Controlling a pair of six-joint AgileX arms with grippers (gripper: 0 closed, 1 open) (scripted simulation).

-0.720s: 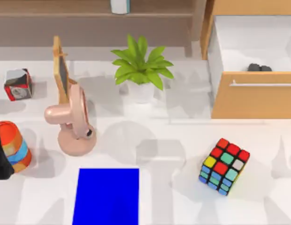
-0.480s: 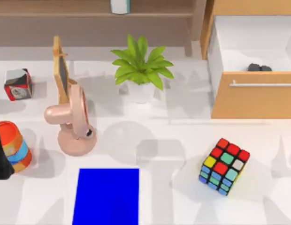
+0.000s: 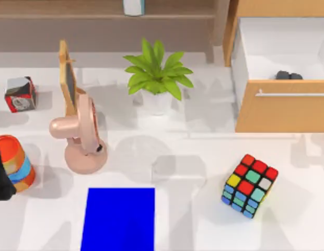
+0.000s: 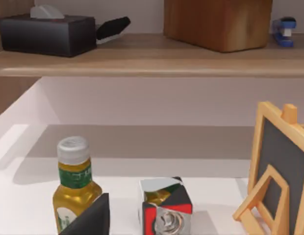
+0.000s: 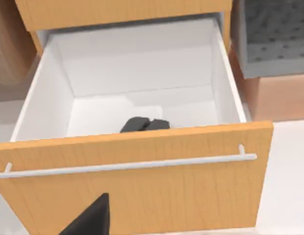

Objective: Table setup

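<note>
A blue mat (image 3: 118,219) lies flat at the table's front, left of centre. A colourful puzzle cube (image 3: 249,185) rests to its right. Behind the mat stands a pink desk fan (image 3: 81,137). A striped orange and blue cup (image 3: 18,163) sits at the left edge, with my left arm (image 3: 0,175) dark against its left side. A dark part of my left gripper (image 4: 90,218) points toward a red and white cube clock (image 4: 164,210) and a yellow oil bottle (image 4: 73,186). My right gripper (image 5: 90,218) hangs before the open drawer (image 5: 142,171), which holds a black object (image 5: 144,125).
A potted plant (image 3: 157,78) stands at the back centre, with a small wooden easel chalkboard (image 3: 68,78) behind the fan. The cube clock (image 3: 20,94) is at the back left. The wooden drawer unit (image 3: 279,104) fills the back right. A shelf (image 4: 142,56) carries a tissue box (image 4: 46,33).
No object on the table has moved. Only the shadows on the table have shifted.
</note>
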